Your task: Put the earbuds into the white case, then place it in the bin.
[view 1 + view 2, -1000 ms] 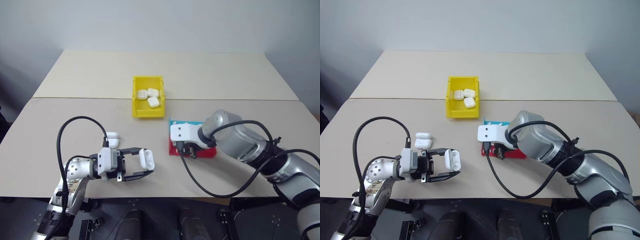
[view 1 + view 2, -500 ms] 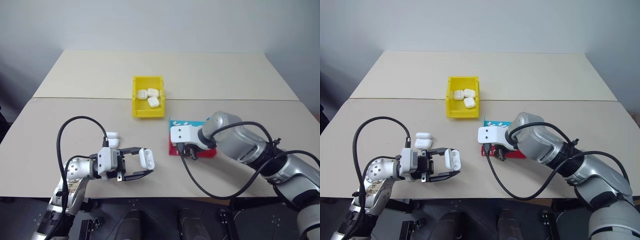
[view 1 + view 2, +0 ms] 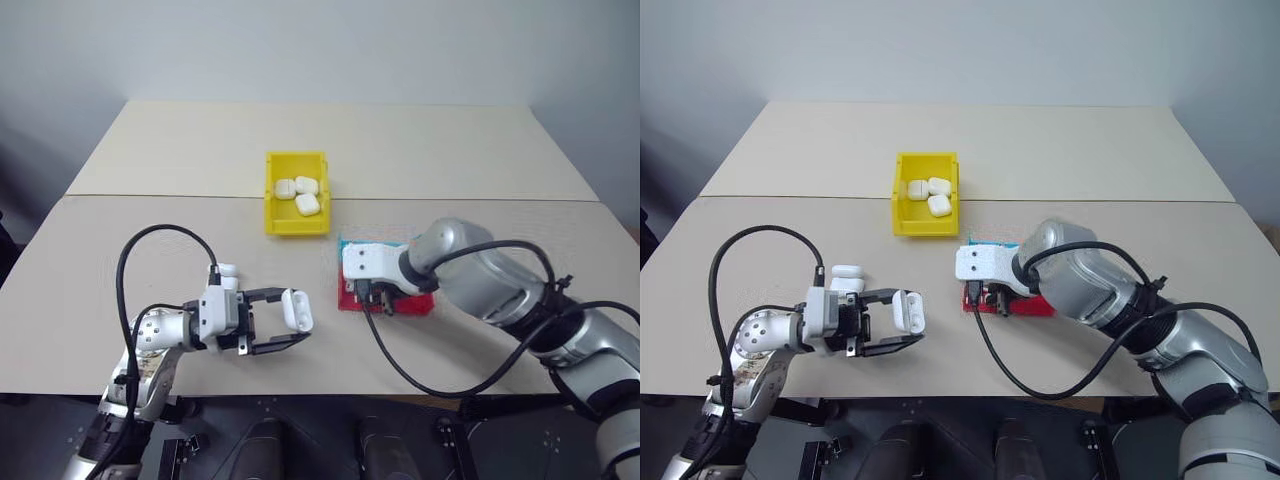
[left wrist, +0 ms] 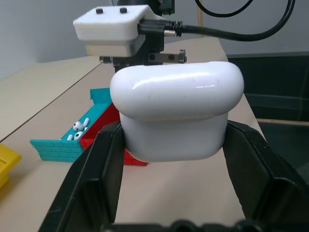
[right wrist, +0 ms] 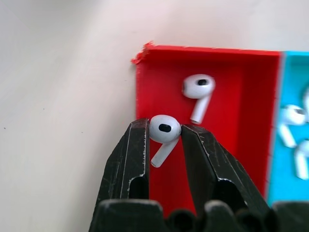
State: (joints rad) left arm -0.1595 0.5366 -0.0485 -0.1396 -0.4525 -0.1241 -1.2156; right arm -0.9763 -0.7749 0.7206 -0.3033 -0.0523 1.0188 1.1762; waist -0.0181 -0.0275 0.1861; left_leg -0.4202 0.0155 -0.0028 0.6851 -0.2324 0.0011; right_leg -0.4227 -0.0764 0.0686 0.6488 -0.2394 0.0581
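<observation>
Two black-fingered grippers over a matte beige table (image 3: 420, 150). Head views: bright yellow rectangular plastic bin (image 3: 296, 195) with upright walls sits mid-table, three glossy rounded white cases (image 3: 300, 193) lying inside it. Landmark = the bin. Nearer the robot than the bin and off to its left side, left gripper (image 3: 288, 323) points level toward the right, fingers clamped on the white case (image 3: 296, 310), smooth, rounded, lid open. One more white case lies open on the table just behind that gripper's wrist, between it and the bin. Nearer than the bin and slightly right: flat tray (image 3: 415, 303), red part and teal-blue part side by side, right gripper (image 3: 377, 300) angled down over the red part, white boxy camera housing on top, black cable looping off. Left wrist view: white case (image 4: 176, 113) glossy, pillow-shaped lid on top, wedged tight between both chunky black fingers (image 4: 99, 169); behind it the tray's teal wall (image 4: 60, 145) shows a ribbed brick-like texture, tiny earbuds (image 4: 79, 130) inside. Right wrist view: right gripper (image 5: 165, 133) nearly closed, pinching one earbud (image 5: 164, 129) by its round glossy head, short stem hanging between scuffed black fingertips (image 5: 136, 145); second earbud (image 5: 199, 89) lies loose on the red tray floor, more on the blue part (image 5: 294, 121).
</observation>
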